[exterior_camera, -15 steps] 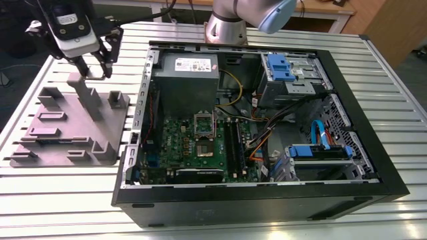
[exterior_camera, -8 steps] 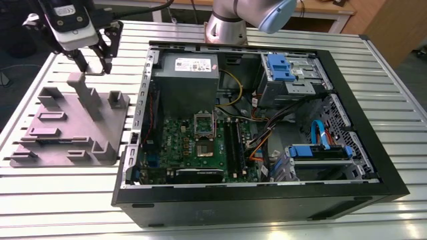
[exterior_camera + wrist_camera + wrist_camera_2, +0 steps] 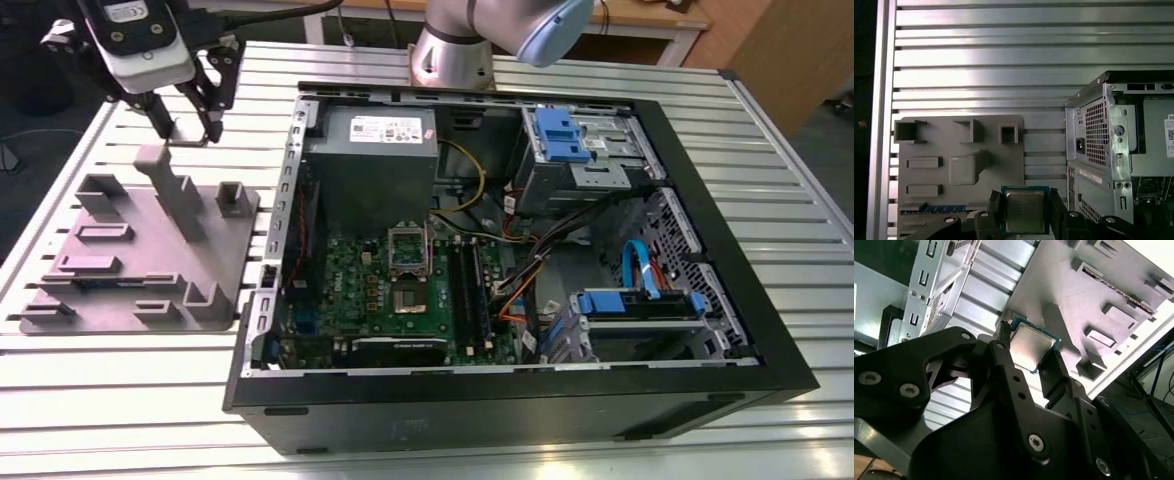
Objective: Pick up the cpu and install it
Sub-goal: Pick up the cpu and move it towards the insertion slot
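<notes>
While the jaws pinch the cpu (image 3: 1025, 211) by opposite edges, its silvery top faces both wrist cameras.

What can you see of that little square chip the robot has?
The cpu is a small flat square: a dull silvery metal lid on a thin blue-green board that rims it. The hand pinches its opposite edges, holding it over an edge of the grey holder plate, beside the open computer case.
</notes>
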You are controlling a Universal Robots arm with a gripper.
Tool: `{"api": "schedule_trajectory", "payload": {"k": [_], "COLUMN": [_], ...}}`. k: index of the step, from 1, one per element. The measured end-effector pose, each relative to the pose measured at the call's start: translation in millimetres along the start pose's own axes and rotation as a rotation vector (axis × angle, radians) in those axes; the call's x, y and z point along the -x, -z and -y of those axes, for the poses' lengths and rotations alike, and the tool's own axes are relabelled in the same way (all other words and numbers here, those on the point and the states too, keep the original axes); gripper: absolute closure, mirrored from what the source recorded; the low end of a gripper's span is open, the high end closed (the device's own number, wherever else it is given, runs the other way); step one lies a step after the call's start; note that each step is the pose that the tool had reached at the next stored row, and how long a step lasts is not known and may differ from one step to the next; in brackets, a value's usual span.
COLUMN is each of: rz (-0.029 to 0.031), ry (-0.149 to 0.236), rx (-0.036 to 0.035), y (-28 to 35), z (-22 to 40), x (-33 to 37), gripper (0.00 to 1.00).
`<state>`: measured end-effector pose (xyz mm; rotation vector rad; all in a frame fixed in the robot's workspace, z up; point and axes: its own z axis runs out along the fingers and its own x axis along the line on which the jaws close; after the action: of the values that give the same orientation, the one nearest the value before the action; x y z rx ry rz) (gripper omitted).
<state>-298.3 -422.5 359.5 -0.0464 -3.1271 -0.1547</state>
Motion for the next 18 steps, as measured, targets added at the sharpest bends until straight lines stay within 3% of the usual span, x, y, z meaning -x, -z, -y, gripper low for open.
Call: {"api": "schedule_trajectory", "payload": {"k": [3,18], "rz": [-0.0001,-0.0027], "ry": [0.000,0.000], "rx": [0.0001,0.0000], "y": [0.0,0.6], "z": [-0.3,-1.7], "x": [9.1,77.2], "gripper": [0.53,0.53]}}
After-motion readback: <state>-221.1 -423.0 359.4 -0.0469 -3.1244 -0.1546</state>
